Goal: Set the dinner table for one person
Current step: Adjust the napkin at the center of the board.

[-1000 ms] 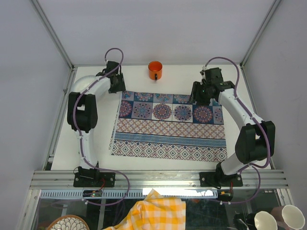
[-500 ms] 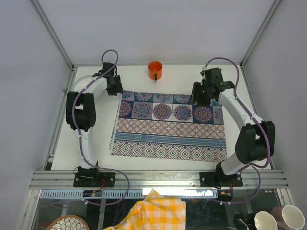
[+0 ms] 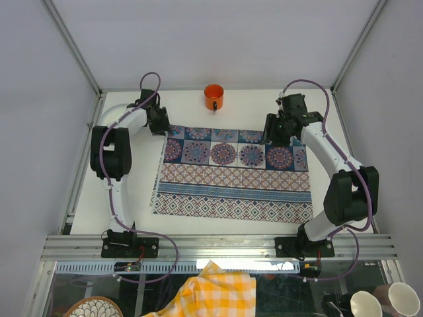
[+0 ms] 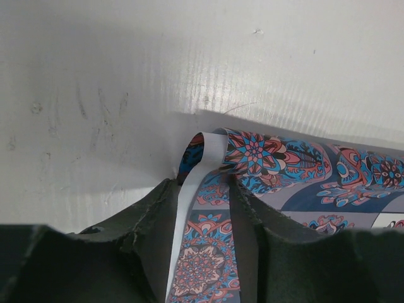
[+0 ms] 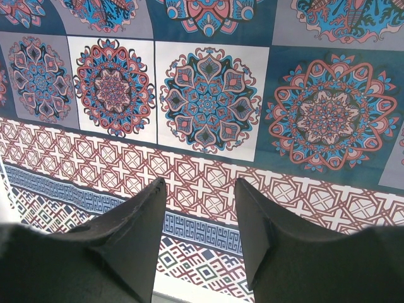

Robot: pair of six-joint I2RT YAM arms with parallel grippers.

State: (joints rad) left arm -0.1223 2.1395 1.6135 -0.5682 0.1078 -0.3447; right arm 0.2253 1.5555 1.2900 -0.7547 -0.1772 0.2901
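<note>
Both half-open, empty: left gripper (image 4: 201, 189) astride cloth corner (image 4: 252, 154), right gripper (image 5: 199, 186) above dinner table (image 4: 95, 63)

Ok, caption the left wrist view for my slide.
Left gripper, jaws apart, straddles the curled-up corner of the patterned cloth on the white table.

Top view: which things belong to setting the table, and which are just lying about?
In the job: white table, patterned cloth spread on it, orange mug at its far edge (likely).
Lying about: yellow checked cloth, white cups, patterned bowl, all below the near rail.
</note>
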